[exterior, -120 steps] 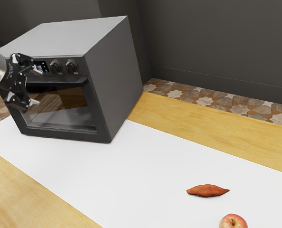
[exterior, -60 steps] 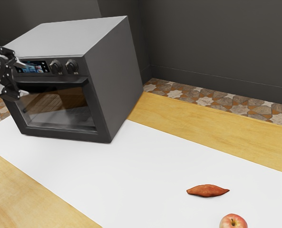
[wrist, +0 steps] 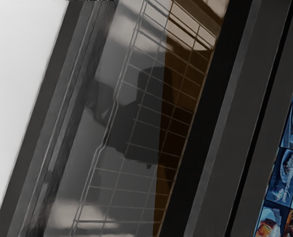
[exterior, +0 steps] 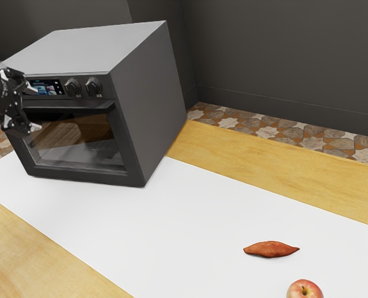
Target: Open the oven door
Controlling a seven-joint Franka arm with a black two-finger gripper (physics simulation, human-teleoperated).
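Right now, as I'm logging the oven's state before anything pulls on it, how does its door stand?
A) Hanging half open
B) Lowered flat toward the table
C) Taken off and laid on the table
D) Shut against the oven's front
D: in the exterior view the door stands upright against the front of the oven, below the two knobs, with no visible gap along its edges.

A wooden table point(exterior: 264, 161) bears a white sheet point(exterior: 184, 230), oven point(exterior: 149, 93), sweet potato point(exterior: 272, 249), apple point(exterior: 305, 292).
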